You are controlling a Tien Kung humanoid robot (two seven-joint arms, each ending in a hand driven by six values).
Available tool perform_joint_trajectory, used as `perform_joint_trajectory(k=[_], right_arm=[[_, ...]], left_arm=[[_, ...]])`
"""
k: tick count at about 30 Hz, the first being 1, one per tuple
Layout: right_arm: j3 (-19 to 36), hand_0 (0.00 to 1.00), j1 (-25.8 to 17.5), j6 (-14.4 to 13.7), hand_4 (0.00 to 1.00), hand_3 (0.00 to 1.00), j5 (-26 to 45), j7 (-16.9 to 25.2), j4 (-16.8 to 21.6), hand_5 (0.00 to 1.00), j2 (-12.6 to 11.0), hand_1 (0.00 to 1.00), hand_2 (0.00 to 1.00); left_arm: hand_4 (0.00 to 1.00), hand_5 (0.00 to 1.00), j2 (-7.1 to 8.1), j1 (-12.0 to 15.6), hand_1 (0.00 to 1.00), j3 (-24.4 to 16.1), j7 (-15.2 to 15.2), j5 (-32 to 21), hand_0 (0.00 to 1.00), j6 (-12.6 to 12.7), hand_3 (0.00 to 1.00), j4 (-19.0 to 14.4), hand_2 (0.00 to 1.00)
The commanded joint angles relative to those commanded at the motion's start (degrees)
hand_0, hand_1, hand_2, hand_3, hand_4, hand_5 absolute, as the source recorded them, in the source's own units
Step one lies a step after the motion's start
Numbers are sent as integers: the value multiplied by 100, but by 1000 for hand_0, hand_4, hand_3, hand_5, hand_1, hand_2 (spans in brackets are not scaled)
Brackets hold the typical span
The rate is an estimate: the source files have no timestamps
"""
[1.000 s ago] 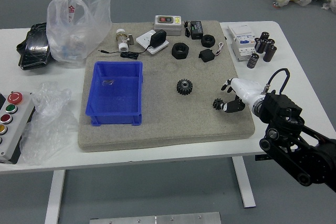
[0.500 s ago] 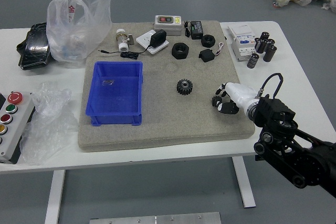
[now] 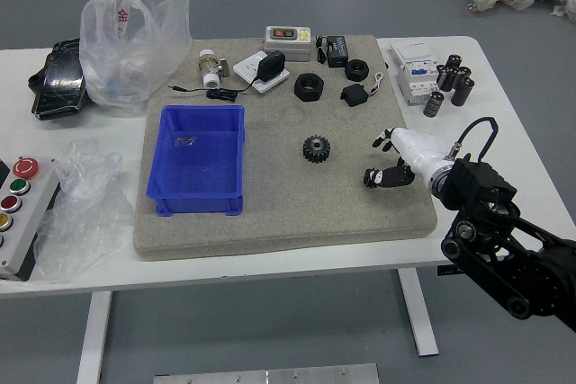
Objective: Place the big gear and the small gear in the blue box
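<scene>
white table (image 3: pixel 261 266): its near edge is seen along the lower part of the view. button box (image 3: pixel 27 209), with coloured buttons, placed at the left; clear plastic film (image 3: pixel 85 213) is laid just beside it. grey mat (image 3: pixel 297 222), by which the middle of the table is covered. small gear (image 3: pixel 370 178), dark, set on the mat's right part, at the thumb tip of the right hand (image 3: pixel 421 156); whether it is touched cannot be told. the hand is held open, thumb and fingers parted by a wide gap, nothing gripped. blue box (image 3: pixel 196 206), open-topped, placed on the mat's left part. big gear (image 3: pixel 316 148), black, toothed, set on the mat between the box and the hand. two black rings (image 3: pixel 309 87) and a black block (image 3: pixel 355 94), placed farther back. white bottle (image 3: pixel 211 69), stood behind the blue box. grey device (image 3: pixel 288 43), set at the mat's far edge.
</scene>
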Motion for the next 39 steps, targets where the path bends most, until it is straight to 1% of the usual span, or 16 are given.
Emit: perform_joint_trajectory(k=[3, 6, 8, 9, 14, 15, 20, 21, 26, 27, 32, 33, 38, 39], right_arm=[[-36, 286, -1, 31, 742, 726, 107, -24, 105, 291, -4, 421, 692], [-121, 286, 10, 98, 742, 726, 184, -83, 120, 291, 14, 421, 692], [-175, 286, 15, 141, 742, 726, 199, -121, 93, 291, 33, 421, 692], [-199, 282, 17, 159, 727, 725, 192, -137, 64, 272, 45, 420, 693], [-249, 282, 34, 216, 727, 725, 38, -189, -122, 272, 102, 420, 693], [-247, 281, 37, 223, 715, 719, 14, -196, -148, 271, 106, 420, 691], [-243, 281, 43, 223, 715, 719, -3, -194, -203, 271, 95, 420, 691], [-250, 266, 44, 211, 455, 671, 31, -181, -204, 208, 93, 373, 545], [-315, 266, 59, 148, 455, 671, 213, -120, -212, 208, 74, 373, 545], [-327, 255, 61, 137, 452, 610, 235, -111, -218, 121, 71, 339, 400], [-353, 255, 48, 101, 452, 610, 263, -90, -256, 121, 66, 339, 400], [-356, 247, 43, 102, 289, 481, 260, -90, -264, 23, 66, 321, 303], [-362, 247, 37, 93, 289, 481, 242, -86, -299, 23, 50, 321, 303], [-364, 242, 43, 63, 296, 444, 233, -69, -307, 55, 45, 313, 285]], left_arm=[[709, 411, 1, 3, 624, -7, 3, 11, 703, -1, 808, 0, 618], [709, 411, -4, 8, 624, -17, 11, 28, 703, -3, 808, -1, 618], [709, 411, -7, 8, 624, -22, 13, 37, 703, -4, 808, 0, 618], [709, 411, -8, 8, 623, -22, 13, 39, 703, -4, 808, 0, 617], [709, 411, -11, 4, 623, -19, 10, 41, 703, -4, 808, 1, 617], [709, 411, -13, 3, 623, -16, 8, 35, 703, -2, 808, 1, 617], [709, 411, -22, -16, 623, -10, 3, 28, 703, -2, 808, 2, 617], [709, 412, -24, -19, 624, -9, 1, 26, 703, -1, 808, 2, 617], [709, 412, -29, -32, 624, -8, -5, 24, 703, -2, 808, 4, 617], [709, 412, -29, -32, 623, -8, -6, 24, 703, -1, 808, 4, 618], [709, 412, -24, -18, 623, -12, -6, 29, 703, 0, 808, 4, 618], [709, 412, -24, -14, 623, -13, -5, 31, 703, 0, 808, 4, 619], [709, 412, -26, -17, 623, -16, -9, 41, 703, -4, 808, 5, 619], [707, 413, -26, -17, 623, -18, -9, 43, 703, -3, 808, 5, 619]])
